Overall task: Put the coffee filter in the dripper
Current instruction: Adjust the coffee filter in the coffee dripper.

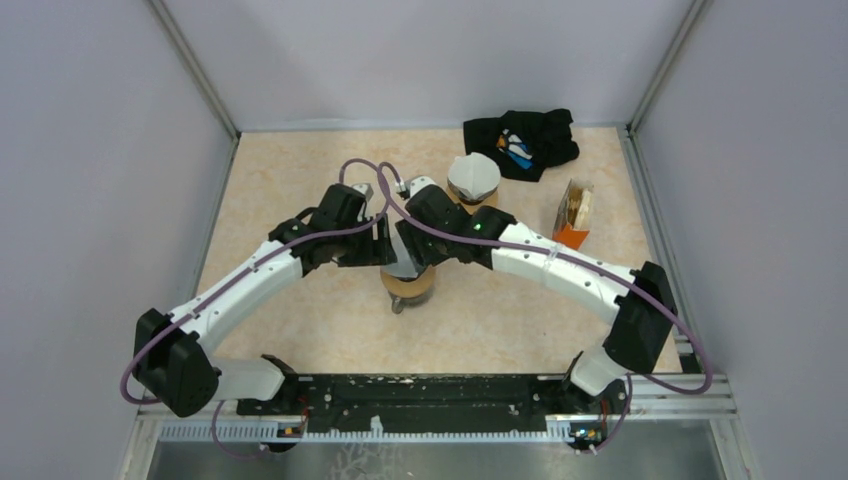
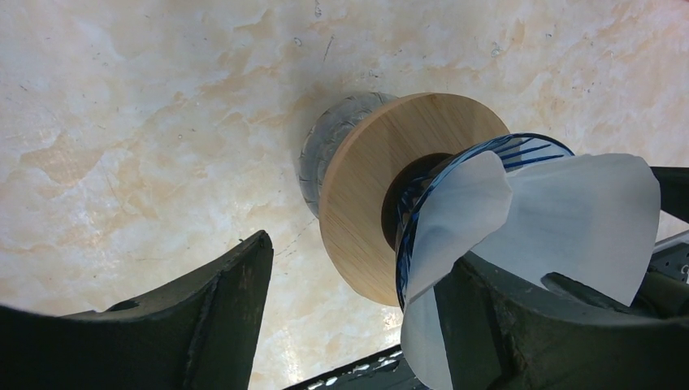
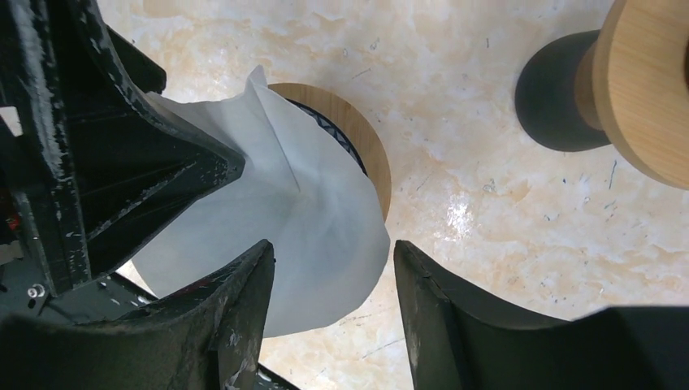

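Presently: coffee filter (image 2: 561,211), white paper, creased and fanned open, set into the blue-ribbed dripper (image 2: 370,211) with wooden collar, middle of the worktop (image 1: 300,180). Left fingers (image 2: 203,325): spread wide, one touching the filter's overhanging edge. Right fingers (image 3: 455,325): spread, filter's edge between them, unpinched.
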Available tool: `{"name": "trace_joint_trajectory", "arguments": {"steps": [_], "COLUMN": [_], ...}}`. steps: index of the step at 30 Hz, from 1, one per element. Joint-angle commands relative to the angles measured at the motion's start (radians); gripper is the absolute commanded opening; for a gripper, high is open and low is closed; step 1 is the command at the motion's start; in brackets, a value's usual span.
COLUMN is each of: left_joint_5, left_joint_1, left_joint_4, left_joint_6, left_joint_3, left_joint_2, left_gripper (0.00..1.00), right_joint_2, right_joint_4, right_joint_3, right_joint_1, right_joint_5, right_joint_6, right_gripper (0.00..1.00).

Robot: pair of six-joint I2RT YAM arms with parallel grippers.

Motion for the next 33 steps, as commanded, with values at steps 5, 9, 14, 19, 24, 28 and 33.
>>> {"name": "trace_joint_trajectory", "arguments": {"steps": [5,9,14,19,24,28,33], "left_joint_5": [0.024,0.023,0.025,0.035,0.037,0.045,0.046], "left_joint_1": [0.001,0.002,0.002,0.002,0.001,0.001,0.001], "left_joint_4": [0.005,0.006,0.007,0.009,0.013,0.014,0.017], "left_joint_6": [0.013,0.014,0.014,0.011,0.012,0.009,0.009], "left_joint_3": [-0.015,-0.02,-0.024,-0.029,-0.033,-0.038,-0.032], "left_joint_2": [0.011,0.011,0.012,0.019,0.023,0.028,0.02], "left_gripper": [0.77,0.77,0.77,0.78,0.78,0.78,0.78], "right_joint_2": [-0.055,-0.066,-0.062,-0.054,-0.048,-0.044,-0.071], "right_joint_4": [0.007,0.023,0.025,0.03,0.038,0.038,0.047], "right_joint_3": [0.015,-0.029,-0.054,-0.061,-0.055,-0.051,-0.047], "right_joint_1": [-0.018,-0.021,-0.023,-0.024,-0.024,-0.026,-0.025], "right_joint_5": [-0.012,-0.01,-0.011,-0.012,-0.014,-0.009,-0.007], "right_joint_6": [0.002,0.013,0.014,0.015,0.012,0.009,0.01], "right_gripper": [0.57,0.57,0.57,0.57,0.58,0.58,0.58]}}
